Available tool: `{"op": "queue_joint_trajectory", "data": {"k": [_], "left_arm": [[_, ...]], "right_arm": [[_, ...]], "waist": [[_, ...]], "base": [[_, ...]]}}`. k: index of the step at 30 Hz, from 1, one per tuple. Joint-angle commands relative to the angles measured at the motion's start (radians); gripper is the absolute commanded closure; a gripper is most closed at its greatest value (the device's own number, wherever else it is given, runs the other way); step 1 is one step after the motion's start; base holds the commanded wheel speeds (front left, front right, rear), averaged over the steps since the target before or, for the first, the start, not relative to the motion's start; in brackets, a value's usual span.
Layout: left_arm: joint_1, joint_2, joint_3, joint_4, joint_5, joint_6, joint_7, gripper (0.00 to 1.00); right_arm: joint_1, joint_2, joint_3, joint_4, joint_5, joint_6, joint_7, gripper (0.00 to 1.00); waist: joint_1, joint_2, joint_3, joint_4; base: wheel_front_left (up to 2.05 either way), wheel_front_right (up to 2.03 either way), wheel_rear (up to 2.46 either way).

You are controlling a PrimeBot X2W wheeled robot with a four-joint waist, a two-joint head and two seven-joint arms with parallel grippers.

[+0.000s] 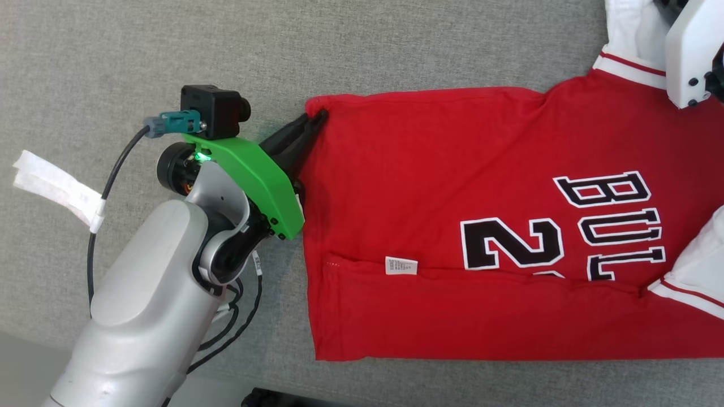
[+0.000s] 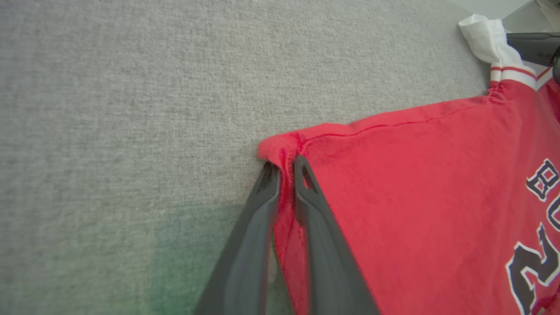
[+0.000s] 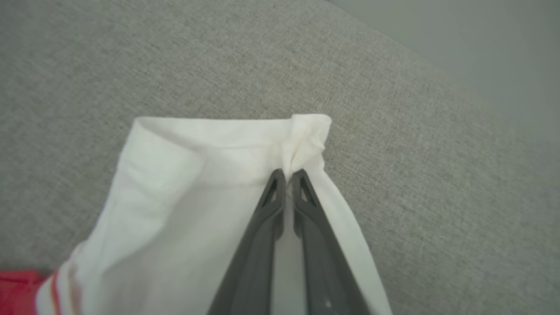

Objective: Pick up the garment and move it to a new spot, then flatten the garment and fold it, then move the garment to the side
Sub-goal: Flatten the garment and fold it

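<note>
So here's me right now: my left gripper (image 2: pixel 285 168) is clamped on the far hem corner of the red Bulls jersey (image 1: pixel 452 169), with a bit of red fabric bunched up between the fingers. My right gripper (image 3: pixel 285 175) is pinched tight on the cuff corner of the white sleeve (image 3: pixel 197 183), and the cloth puckers at the tips. The jersey lies mostly flat on the grey fabric surface (image 1: pixel 169 45), hem toward my left and sleeves toward my right. Its near side is folded over, so the care label (image 1: pixel 401 265) shows. The sleeve I'm holding sits near the surface's edge. A cable (image 1: pixel 107 186) with a white tape tag (image 1: pixel 51 183) loops off my left wrist.
</note>
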Motion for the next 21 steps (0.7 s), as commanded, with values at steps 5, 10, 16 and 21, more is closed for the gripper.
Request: {"op": "queue_joint_trajectory", "data": {"k": [5,10,16,21], "left_arm": [[-0.006,0.021,0.032,0.013,0.008,0.016,-0.045,1.0],[0.014,0.043,0.055,0.003,0.003,0.025,-0.07,1.0],[0.101,0.061,0.046,-0.062,-0.008,0.033,-0.081,1.0],[0.258,0.104,0.055,-0.193,-0.024,0.072,-0.103,1.0]], "right_arm": [[-0.022,-0.016,-0.018,0.027,0.029,0.0,-0.12,1.0],[0.015,-0.053,-0.037,0.012,0.078,0.0,-0.204,1.0],[0.193,-0.099,-0.077,-0.103,0.154,0.0,-0.347,1.0],[0.456,-0.089,-0.185,-0.225,0.177,0.0,-0.451,1.0]], "waist": [[-0.0001,0.0,-0.036,-0.025],[-0.0001,0.0,-0.088,-0.059],[-0.0001,0.0,-0.175,-0.099],[-0.0001,0.0,-0.249,-0.146]], "base": [[0.0,0.0,0.0],[0.0,0.0,0.0],[0.0,0.0,0.0],[0.0,0.0,0.0]]}}
